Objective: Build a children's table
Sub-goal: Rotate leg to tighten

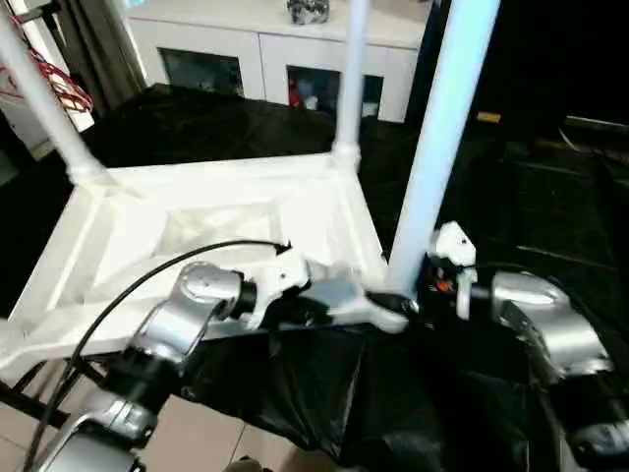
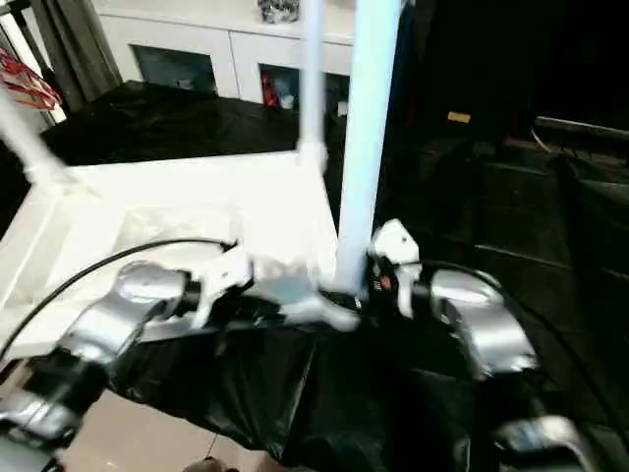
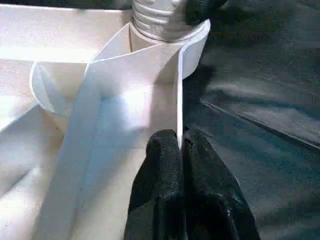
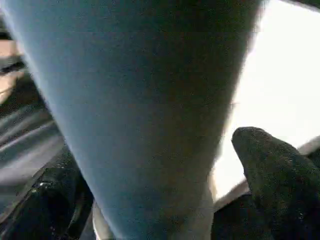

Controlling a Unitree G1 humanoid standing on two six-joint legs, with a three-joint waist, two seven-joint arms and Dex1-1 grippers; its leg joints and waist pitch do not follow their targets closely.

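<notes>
Head views: tabletop (image 1: 197, 226) lies upside down on black sheeting (image 1: 413, 413), ribbed underside up. 3 legs stand in corner sockets: far-left leg (image 1: 39, 98) tilted, far-right leg (image 1: 351, 69) upright, near-right leg (image 1: 442, 128) upright and closest to the camera. White glass-door cabinet (image 1: 265, 49) stands behind. Left gripper (image 1: 388, 310) reaches across the tabletop's near edge to the near-right corner, beside the base of the near-right leg. Right gripper (image 1: 418, 285) sits at the foot of that same leg from the other side, silver forearm trailing to the right. A black cable (image 1: 147, 280) arcs over the left arm.

Left wrist view: left gripper (image 3: 180, 150) has its 2 black fingers (image 3: 160, 190) pressed together on the thin upright rim of the tabletop (image 3: 75, 150), just short of the corner socket (image 3: 192, 45), where the leg's threaded end sits.

Right wrist view: near-right leg (image 4: 140, 115) is right in front. Right gripper's fingers (image 4: 275, 165) stand wide apart, 1 each side of the leg, not squeezing it.
</notes>
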